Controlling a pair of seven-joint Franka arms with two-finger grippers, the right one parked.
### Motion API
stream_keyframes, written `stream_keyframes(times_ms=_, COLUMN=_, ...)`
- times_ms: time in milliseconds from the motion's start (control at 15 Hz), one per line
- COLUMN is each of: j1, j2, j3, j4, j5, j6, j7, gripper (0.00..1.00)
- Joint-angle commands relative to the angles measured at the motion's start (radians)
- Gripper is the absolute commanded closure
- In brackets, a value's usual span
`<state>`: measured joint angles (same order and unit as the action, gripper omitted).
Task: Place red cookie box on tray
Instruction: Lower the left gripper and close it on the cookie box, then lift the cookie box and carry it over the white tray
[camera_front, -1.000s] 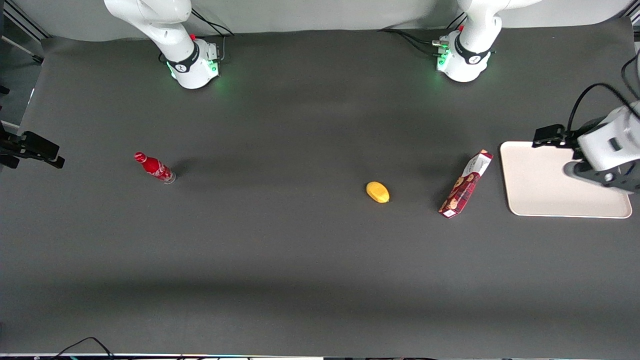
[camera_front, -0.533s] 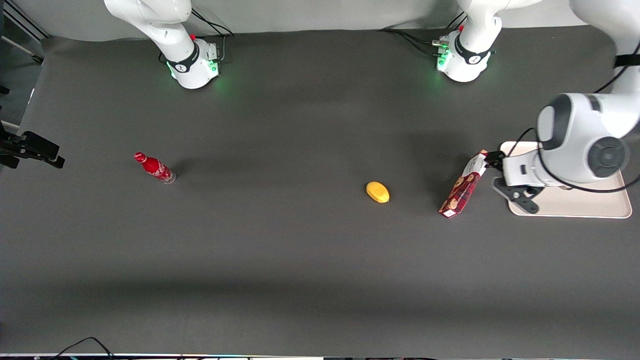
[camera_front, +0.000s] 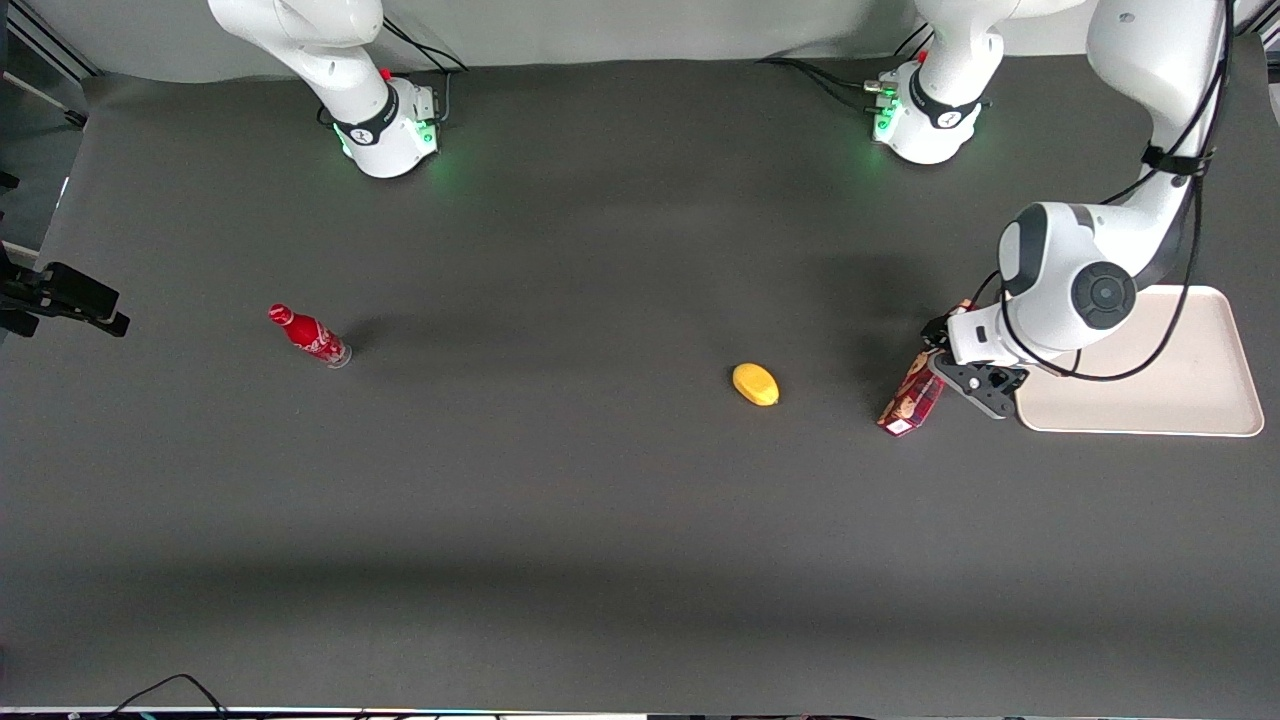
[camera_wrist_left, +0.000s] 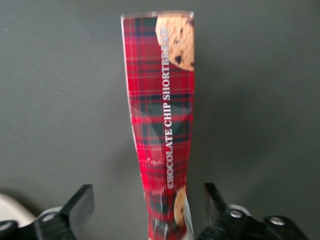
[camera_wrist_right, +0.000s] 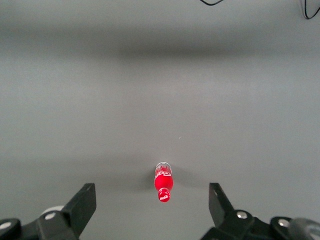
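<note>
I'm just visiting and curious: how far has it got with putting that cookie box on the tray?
Nothing is delivered yet. The slim dark-red plaid cookie box lies on the dark table beside the large cream-white tray, which holds nothing. In hand: the left gripper is open, its fingers either side of the box. Left: closing, lifting, carrying, setting down.

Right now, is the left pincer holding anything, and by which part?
Nothing is held. The left pincer is open, its fingers apart on either side of the red cookie box, near one end, not touching it.
</note>
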<state>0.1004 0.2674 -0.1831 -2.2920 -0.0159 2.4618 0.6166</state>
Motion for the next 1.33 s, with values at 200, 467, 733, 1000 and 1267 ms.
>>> stream_keyframes(times_ms=200, j1=-0.005, j2=0.016, j3=0.005, j4=-0.063, j5=-0.032, j6=0.101, j7=-0.121, gripper=1.00)
stream_keyframes(times_ms=467, j1=-0.004, j2=-0.058, j3=0.010, j4=0.024, j5=-0.033, j6=-0.093, j7=-0.213, gripper=1.00)
stream_keyframes(times_ms=733, j1=0.002, j2=-0.102, j3=0.109, j4=0.364, j5=-0.062, j6=-0.514, j7=-0.244, gripper=1.00)
stream_keyframes(times_ms=1000, j1=0.002, j2=-0.088, j3=0.268, j4=0.731, j5=-0.061, j6=-0.851, j7=-0.288, gripper=1.00)
stream_keyframes(times_ms=1267, j1=0.004, j2=-0.050, j3=0.485, j4=0.913, j5=-0.039, j6=-0.962, j7=-0.293, gripper=1.00)
